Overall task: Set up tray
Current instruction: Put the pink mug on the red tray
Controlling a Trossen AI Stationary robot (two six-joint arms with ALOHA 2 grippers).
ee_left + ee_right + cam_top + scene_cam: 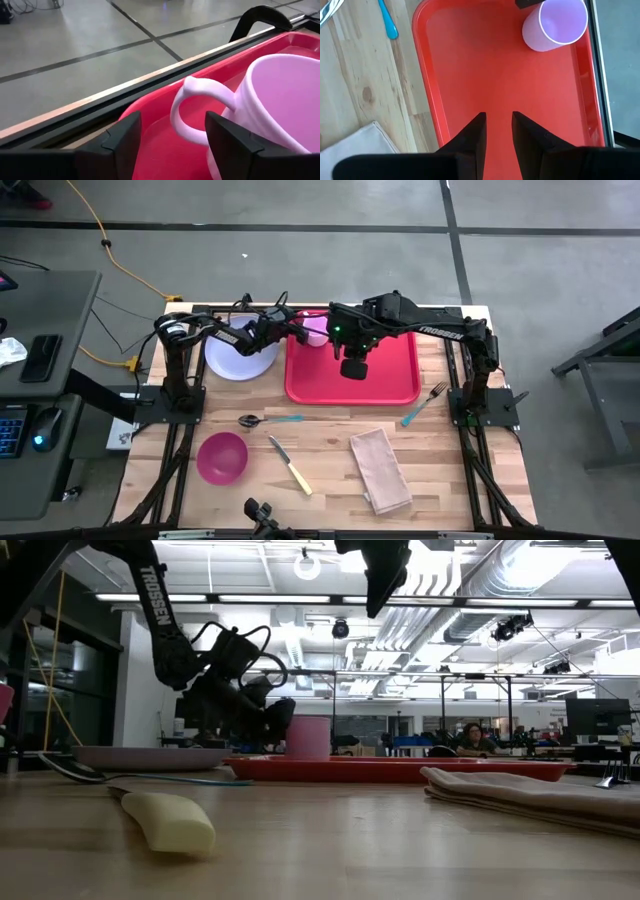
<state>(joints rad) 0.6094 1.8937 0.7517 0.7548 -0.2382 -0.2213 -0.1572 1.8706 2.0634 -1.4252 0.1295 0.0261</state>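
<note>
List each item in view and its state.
tray: flat on table, holds only the mug.
mug: upright, empty, in tray corner.
plate: empty, beside tray.
bowl: upright, empty.
napkin: folded.
left gripper: open around mug handle.
right gripper: open above tray.

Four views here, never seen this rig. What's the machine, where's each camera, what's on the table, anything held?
Two dark robot arms work at a wooden table. One camera looks straight down, one sits at tabletop height, and one rides on each wrist.

On the table: a red tray with a lavender mug in its far corner, a lavender plate beside it, a magenta bowl, a spoon, a knife, a fork and a folded napkin.

The left gripper is open, its fingers either side of the mug's handle, not closed on it. The right gripper hovers open above the tray's middle. Nothing is held.
</note>
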